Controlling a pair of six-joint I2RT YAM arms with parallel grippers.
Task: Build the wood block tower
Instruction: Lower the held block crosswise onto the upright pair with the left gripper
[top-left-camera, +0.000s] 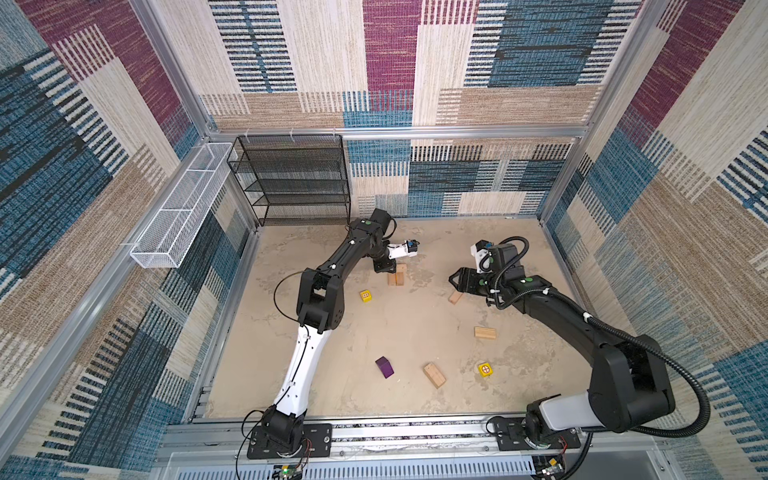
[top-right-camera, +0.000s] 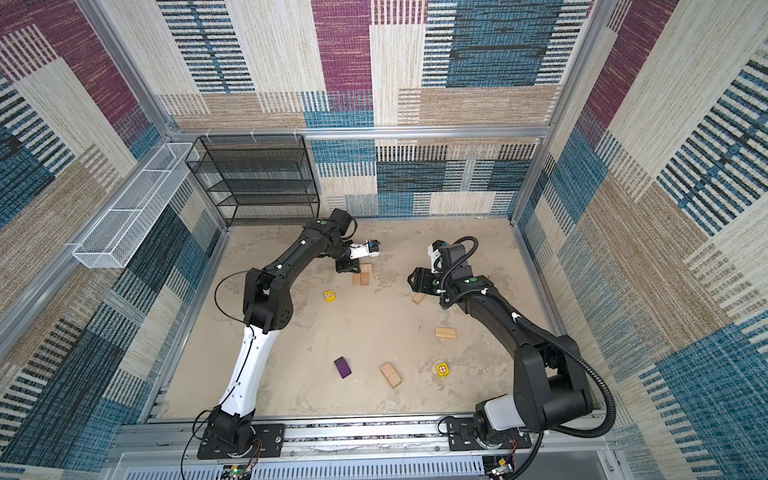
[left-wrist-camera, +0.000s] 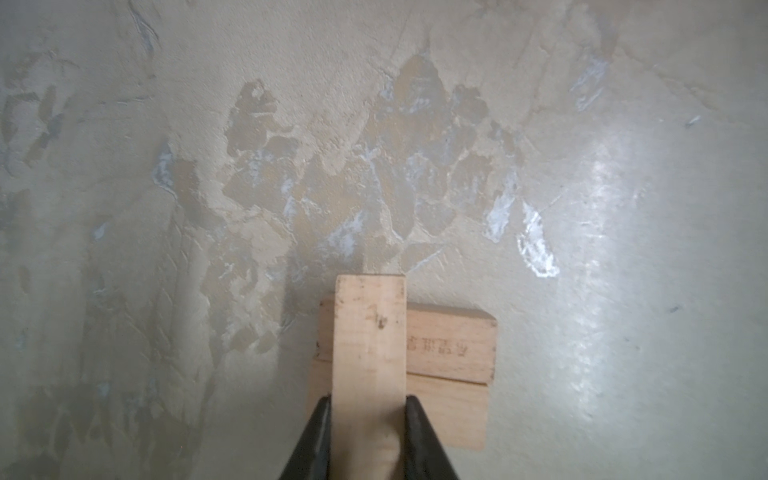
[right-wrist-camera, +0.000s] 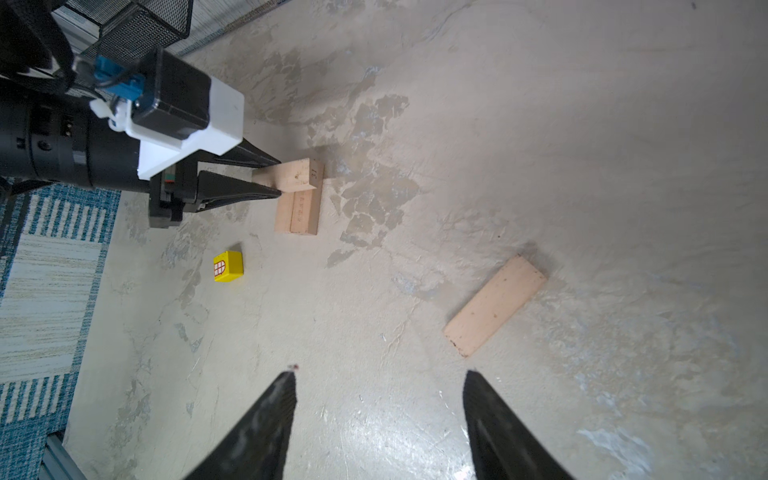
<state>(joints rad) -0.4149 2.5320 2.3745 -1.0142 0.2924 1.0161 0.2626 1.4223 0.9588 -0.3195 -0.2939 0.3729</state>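
My left gripper (left-wrist-camera: 369, 400) is clamped on a brick (left-wrist-camera: 370, 332), held crosswise over two bricks (left-wrist-camera: 451, 353) lying side by side on the table (left-wrist-camera: 582, 208); whether they touch, I can't tell. My right gripper (right-wrist-camera: 380, 374) hangs with jaws apart, empty, near a loose brick (right-wrist-camera: 494, 305).

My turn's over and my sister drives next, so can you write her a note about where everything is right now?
The left gripper is shut on a tan brick, crosswise over two base bricks lying side by side. The right gripper is open and empty, near a loose brick. Also loose on the table: a second brick, a third brick, two yellow cubes, the purple block. Done: bottom layer. Left: set the crossing brick, then stack everything else.
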